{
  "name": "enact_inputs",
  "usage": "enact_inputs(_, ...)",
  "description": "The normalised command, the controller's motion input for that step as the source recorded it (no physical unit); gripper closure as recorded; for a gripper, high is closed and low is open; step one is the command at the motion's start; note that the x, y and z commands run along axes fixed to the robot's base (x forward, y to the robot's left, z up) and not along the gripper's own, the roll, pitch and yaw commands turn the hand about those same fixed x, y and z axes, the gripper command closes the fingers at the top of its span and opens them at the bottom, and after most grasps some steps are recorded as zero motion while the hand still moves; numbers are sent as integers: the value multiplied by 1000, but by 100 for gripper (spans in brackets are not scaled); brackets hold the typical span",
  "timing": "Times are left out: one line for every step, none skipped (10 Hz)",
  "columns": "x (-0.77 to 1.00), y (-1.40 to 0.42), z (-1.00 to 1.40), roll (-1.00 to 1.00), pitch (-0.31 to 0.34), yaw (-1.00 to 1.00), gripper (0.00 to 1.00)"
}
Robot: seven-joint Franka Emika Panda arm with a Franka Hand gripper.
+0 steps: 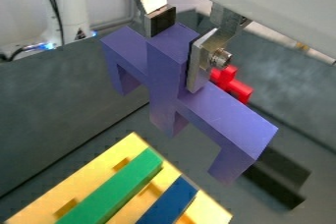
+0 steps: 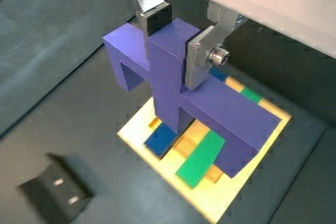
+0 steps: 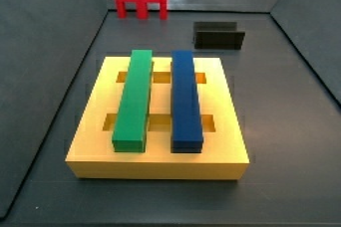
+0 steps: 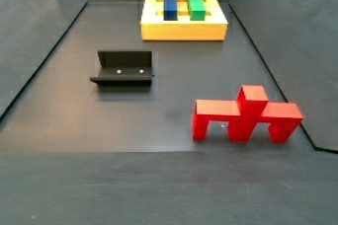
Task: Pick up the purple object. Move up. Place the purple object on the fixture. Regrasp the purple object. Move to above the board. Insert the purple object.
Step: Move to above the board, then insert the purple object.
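In both wrist views my gripper (image 1: 182,43) (image 2: 176,41) is shut on the purple object (image 1: 184,105) (image 2: 178,90), a blocky cross held by its central bar, one silver finger on each side. The piece hangs in the air over the yellow board (image 2: 136,134) (image 1: 89,191). The board carries a green bar (image 3: 134,100) and a dark blue bar (image 3: 186,100) side by side, and yellow slots show between and beside them. The black fixture (image 3: 218,36) (image 4: 125,69) (image 2: 53,191) stands open-topped on the floor, apart from the board. Neither side view shows the gripper or the purple object.
A red legged piece (image 4: 246,116) (image 3: 140,2) (image 1: 234,83) stands on the dark floor beyond the fixture (image 1: 278,177). Grey walls enclose the floor around the board (image 3: 160,161) (image 4: 185,32).
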Motion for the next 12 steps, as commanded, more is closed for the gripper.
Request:
enact_inputs(-67,20,4,-674,-40,53,100)
enact_inputs(-53,25,-2,-456,-45,26,100)
enact_inputs(-36,10,-6,-293,-41,15,100)
enact_inputs(40,-9,0,36,0,0,100)
enact_inputs(71,0,0,0,0,0,100)
enact_inputs(169,-3,-151,-20,0,-6,100)
enact_inputs(0,-300,-546,-70,-57,6,100)
enact_inputs(0,-551,-789,-74,-87,0,100)
enact_inputs(0,-660,-834,-60,-79,0,100)
enact_inputs(0,-706,-874,-39,-77,0,100)
enact_inputs(-51,-554,-877,-16,-124,0,100)
enact_inputs(-69,-437,-937,0,-153,-3,100)
